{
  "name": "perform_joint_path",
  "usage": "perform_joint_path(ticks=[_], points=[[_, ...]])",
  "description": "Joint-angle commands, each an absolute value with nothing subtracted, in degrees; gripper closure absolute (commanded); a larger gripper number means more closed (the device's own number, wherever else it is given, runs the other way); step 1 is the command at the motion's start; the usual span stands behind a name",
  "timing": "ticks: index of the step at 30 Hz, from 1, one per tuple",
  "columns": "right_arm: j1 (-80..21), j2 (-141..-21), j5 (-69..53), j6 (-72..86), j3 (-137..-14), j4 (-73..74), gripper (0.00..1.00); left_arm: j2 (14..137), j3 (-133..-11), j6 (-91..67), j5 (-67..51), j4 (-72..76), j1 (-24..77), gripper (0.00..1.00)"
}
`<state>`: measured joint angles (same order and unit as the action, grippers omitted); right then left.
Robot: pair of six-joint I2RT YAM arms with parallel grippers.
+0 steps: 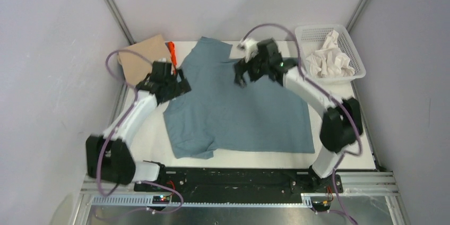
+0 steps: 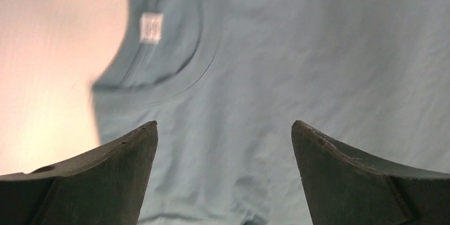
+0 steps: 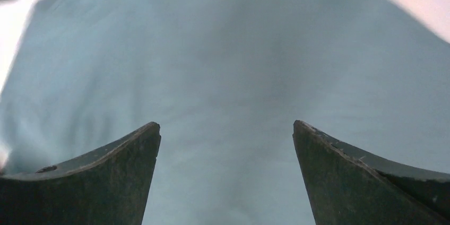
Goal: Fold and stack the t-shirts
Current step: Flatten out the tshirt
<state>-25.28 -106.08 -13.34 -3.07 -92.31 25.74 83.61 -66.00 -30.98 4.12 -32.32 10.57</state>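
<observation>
Slate t-shirt [image 1: 233, 108]: soft matte knit, lightly creased, spread flat mid-table. Collar with white label [image 2: 150, 27] at 9 o'clock edge. Left gripper [image 1: 182, 85] and right gripper [image 1: 240, 79] gape wide, empty, over cloth. Tan folded shirt [image 1: 143, 58] and orange sliver [image 1: 171, 51] at 10. White mesh basket [image 1: 356, 42] with crumpled white cloth [image 1: 331, 60] at 2.

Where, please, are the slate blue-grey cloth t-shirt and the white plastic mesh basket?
slate blue-grey t-shirt [image 1: 244, 113]: top external view, mid-body cloth.
white plastic mesh basket [image 1: 310, 34]: top external view, bare left mesh.

We cannot read the blurred label [image 2: 150, 27]; of the orange shirt [image 1: 171, 52] we see 1 sliver only.
</observation>
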Motion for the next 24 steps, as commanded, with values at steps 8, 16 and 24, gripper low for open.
perform_joint_path(ticks=[8,16,24], points=[[-64.03,-98.19,-29.67,-46.01,-74.18,29.17,0.01,47.84,-28.91,-45.62,8.36,-29.87,11.05,0.0],[-67.24,-103.72,-37.34,-49.48,-74.44,19.47,0.05,50.43,-23.83,-46.04,1.96,-22.44,11.0,0.0],[-67.72,-110.62,-34.33,-48.05,-76.37,22.77,0.17,60.57,-23.25,-45.68,2.45,-17.32,10.99,0.0]])
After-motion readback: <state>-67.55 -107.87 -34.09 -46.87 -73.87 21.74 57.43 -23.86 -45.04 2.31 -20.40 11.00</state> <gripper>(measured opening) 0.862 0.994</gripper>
